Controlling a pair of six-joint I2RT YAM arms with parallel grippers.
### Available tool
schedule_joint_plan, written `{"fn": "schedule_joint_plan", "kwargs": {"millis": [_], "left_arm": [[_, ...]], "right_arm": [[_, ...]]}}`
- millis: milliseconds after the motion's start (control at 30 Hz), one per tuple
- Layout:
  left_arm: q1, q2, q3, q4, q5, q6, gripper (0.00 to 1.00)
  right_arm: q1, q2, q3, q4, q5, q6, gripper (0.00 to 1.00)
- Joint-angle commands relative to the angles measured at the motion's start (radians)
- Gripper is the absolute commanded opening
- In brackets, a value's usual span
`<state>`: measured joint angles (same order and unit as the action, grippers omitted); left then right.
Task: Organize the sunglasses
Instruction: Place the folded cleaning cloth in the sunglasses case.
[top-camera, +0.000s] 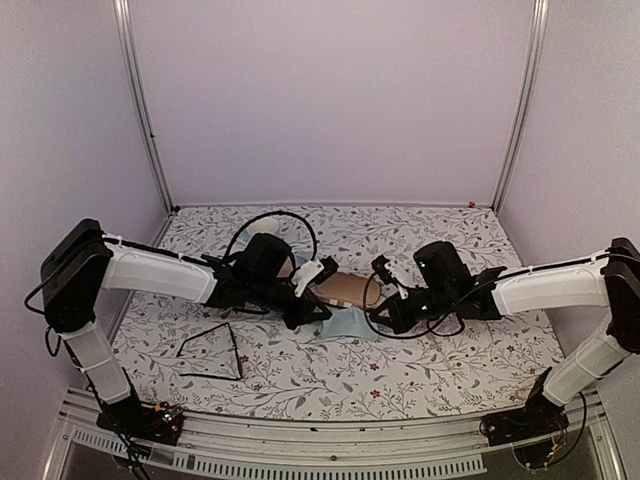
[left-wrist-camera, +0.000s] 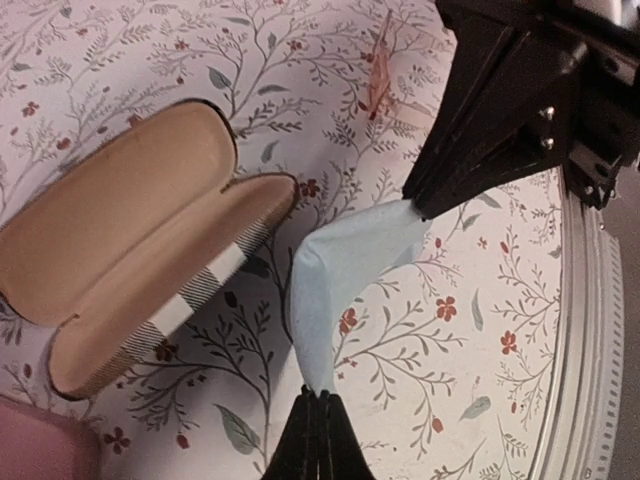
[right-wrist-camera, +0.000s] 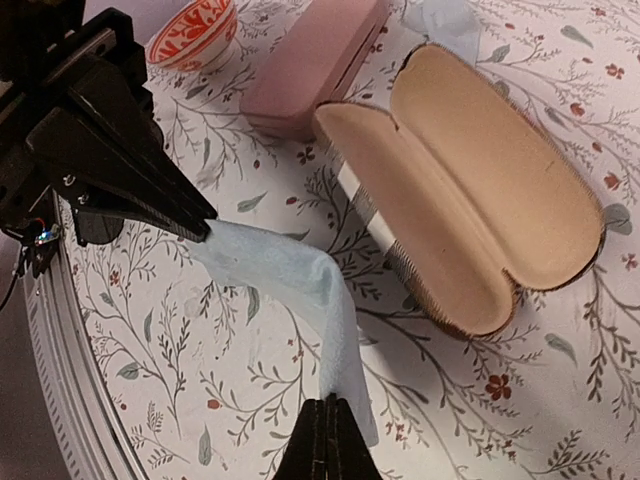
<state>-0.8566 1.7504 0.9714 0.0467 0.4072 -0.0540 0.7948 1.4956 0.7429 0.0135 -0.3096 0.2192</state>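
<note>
The black wire-frame sunglasses (top-camera: 236, 352) lie unfolded on the table at the front left, away from both grippers. A pale pinkish translucent frame (left-wrist-camera: 380, 72) shows partly beyond the right gripper; it looks like the other pair of sunglasses. My left gripper (left-wrist-camera: 322, 396) and right gripper (right-wrist-camera: 330, 402) face each other mid-table, each shut on one end of a light blue cloth (left-wrist-camera: 345, 265) that sags between them just above the table. The cloth (top-camera: 350, 326) hangs just in front of an open brown case (top-camera: 345, 290).
The open case (right-wrist-camera: 480, 190) has a tan lining and a checked band, with nothing inside. A shut pink case (right-wrist-camera: 315, 60) and a red-patterned bowl (right-wrist-camera: 195, 30) sit to its left. The metal rail (left-wrist-camera: 585, 330) runs along the table's near edge.
</note>
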Motion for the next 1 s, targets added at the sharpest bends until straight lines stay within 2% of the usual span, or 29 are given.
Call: {"fn": "schedule_joint_plan", "kwargs": {"millis": [0,333,967], "left_arm": [[0.07,0.024,0.087,-0.046,0.016,0.073,0.0],[0.169,0.16,0.288,-0.168,0.069,0.127,0.0],[0.197,0.281,0.38,-0.248,0.107,0.138,0.0]], "right_arm": [[-0.049,0.06,0.097,-0.022,0.019,-0.074,0.0],[-0.114,0.224,0.248,-0.045,-0.006,-0.103,0.0],[-0.133,0.327,0.335,-0.086,-0.041,-0.124,0.0]]}}
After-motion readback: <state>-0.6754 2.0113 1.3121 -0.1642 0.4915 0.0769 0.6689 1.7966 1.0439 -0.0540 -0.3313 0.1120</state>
